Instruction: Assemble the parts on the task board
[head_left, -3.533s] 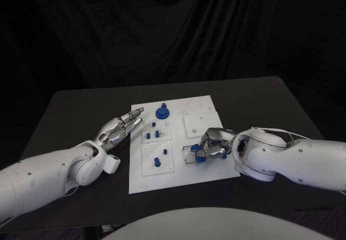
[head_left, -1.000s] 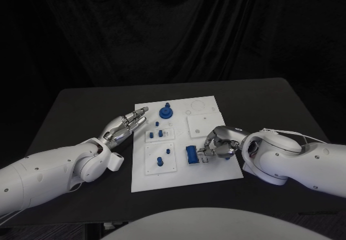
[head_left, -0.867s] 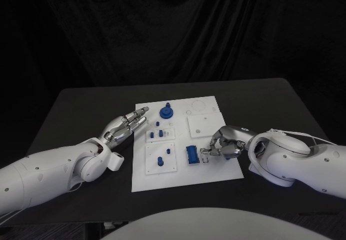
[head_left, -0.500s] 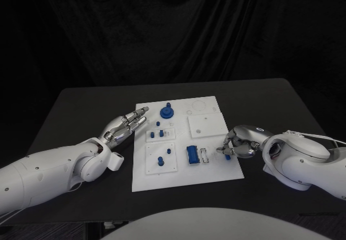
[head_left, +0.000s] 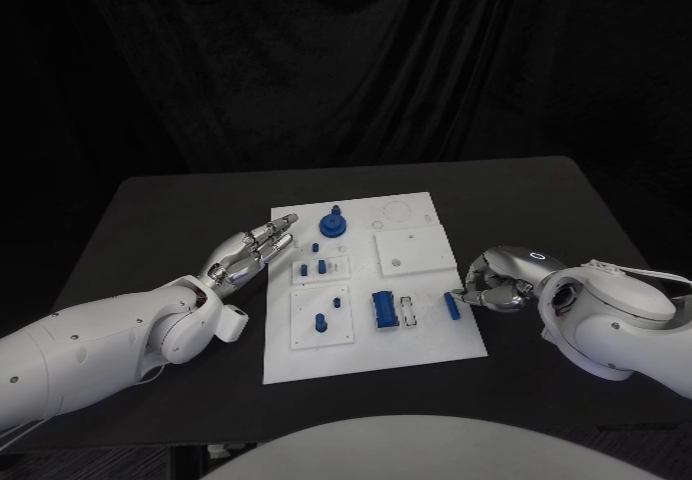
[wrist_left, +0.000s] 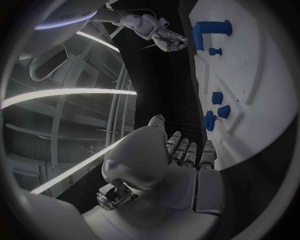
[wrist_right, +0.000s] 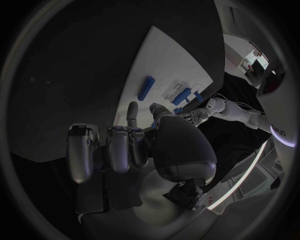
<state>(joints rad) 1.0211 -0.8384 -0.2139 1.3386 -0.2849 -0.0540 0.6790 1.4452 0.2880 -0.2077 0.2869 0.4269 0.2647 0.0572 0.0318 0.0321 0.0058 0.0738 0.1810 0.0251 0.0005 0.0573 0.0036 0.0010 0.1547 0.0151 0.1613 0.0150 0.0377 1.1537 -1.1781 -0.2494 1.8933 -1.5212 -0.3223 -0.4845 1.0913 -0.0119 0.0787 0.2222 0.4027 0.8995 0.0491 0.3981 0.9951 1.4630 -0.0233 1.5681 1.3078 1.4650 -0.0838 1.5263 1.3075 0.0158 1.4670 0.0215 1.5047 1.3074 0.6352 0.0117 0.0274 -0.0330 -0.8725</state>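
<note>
**Blue bar lies lengthwise on the board**

We see a slim blue bar on the white board, its long axis running near to far, close to the right edge. Our right hand sits just beside it, fingers curled, holding nothing. Our left hand hovers by the board's left edge, fingers extended, empty.
</note>
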